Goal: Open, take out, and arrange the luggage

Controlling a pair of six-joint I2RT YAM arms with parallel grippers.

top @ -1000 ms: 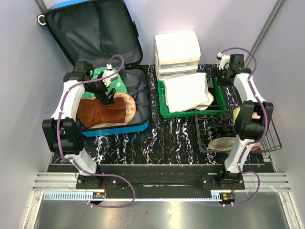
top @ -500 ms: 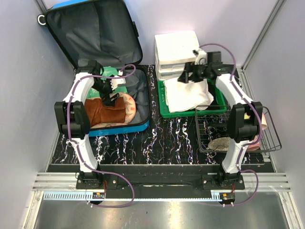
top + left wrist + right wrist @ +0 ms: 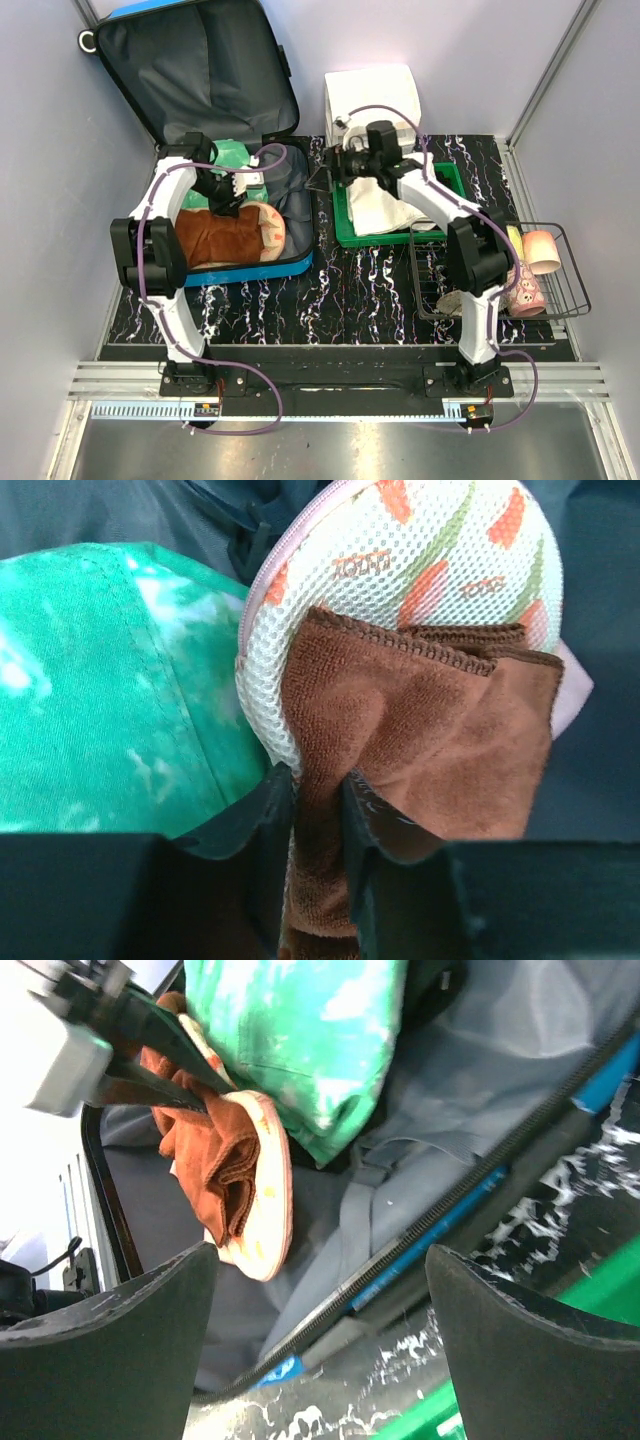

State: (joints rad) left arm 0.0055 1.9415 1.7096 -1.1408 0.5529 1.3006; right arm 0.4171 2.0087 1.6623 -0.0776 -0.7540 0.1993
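The left arm and right arm share one build: slim white links between bulky black joint housings, on black bases. A purple cable loops along each. The right pincer has broad matte-black fingers.

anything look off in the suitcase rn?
Nothing spilled or damaged. Only oddity: the brown towel lies crumpled over the mesh pouch inside the luggage, and the left gripper is shut on just one fold of it, so it would probably come up bunched rather than flat.
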